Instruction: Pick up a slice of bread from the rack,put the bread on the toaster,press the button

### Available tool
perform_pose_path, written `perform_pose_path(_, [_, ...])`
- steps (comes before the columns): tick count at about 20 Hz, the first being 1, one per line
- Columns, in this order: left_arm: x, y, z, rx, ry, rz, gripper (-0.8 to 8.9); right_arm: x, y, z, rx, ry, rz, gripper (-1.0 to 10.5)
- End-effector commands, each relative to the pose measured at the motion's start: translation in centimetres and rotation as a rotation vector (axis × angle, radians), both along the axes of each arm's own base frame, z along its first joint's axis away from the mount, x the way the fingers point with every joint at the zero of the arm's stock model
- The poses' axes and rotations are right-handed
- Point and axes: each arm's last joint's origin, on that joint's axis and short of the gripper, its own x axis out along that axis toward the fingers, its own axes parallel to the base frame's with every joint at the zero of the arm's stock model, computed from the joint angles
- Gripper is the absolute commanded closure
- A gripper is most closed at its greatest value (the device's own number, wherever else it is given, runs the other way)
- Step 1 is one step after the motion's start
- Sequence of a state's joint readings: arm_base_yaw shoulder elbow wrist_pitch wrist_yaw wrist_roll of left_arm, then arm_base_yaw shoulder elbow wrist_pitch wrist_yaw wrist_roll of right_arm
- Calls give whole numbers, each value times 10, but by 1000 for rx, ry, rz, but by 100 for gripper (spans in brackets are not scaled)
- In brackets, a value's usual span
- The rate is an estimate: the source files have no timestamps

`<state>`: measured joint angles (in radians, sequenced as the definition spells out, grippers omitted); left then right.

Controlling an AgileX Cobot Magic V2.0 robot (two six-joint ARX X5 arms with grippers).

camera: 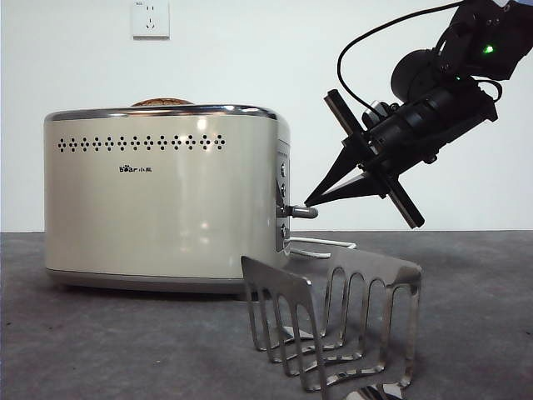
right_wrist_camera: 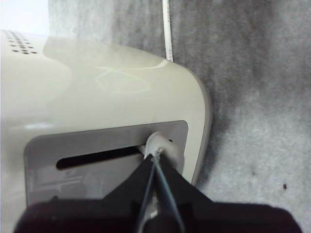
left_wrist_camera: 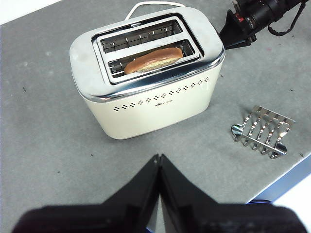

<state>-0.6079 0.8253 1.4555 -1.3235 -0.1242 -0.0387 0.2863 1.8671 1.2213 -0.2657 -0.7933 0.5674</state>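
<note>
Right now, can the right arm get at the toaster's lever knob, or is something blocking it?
Probably yes. The right gripper, shut, already has its tips at the silver lever knob on the toaster end panel, with nothing between them. The rack sits lower and nearer the camera, clear of that approach.

grey table [camera: 100, 350] | white wall [camera: 75, 67] | wall socket [camera: 150, 18] | white cord [right_wrist_camera: 167, 29]

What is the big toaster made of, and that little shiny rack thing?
The toaster looks like glossy cream-painted metal or plastic; it throws soft reflections, and its top rim shines like chrome. The rack seems polished steel: thin, mirror-bright plates reflecting the grey table. The button by the right gripper looks silvery, perhaps metal.
</note>
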Motion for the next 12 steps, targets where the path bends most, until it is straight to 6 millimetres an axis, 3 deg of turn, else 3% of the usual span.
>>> perform_pose_path(1, [1, 0, -1, -3, 5, 9, 822, -1, 0, -24, -52, 65, -1, 954])
perform_pose_path(6, [1, 0, -1, -3, 5, 9, 822, 1, 1, -43, -73, 121, -2, 954])
perform_pose_path(12, [2, -1, -2, -1, 8, 9, 822, -1, -1, -45, -117, 149, -20, 954])
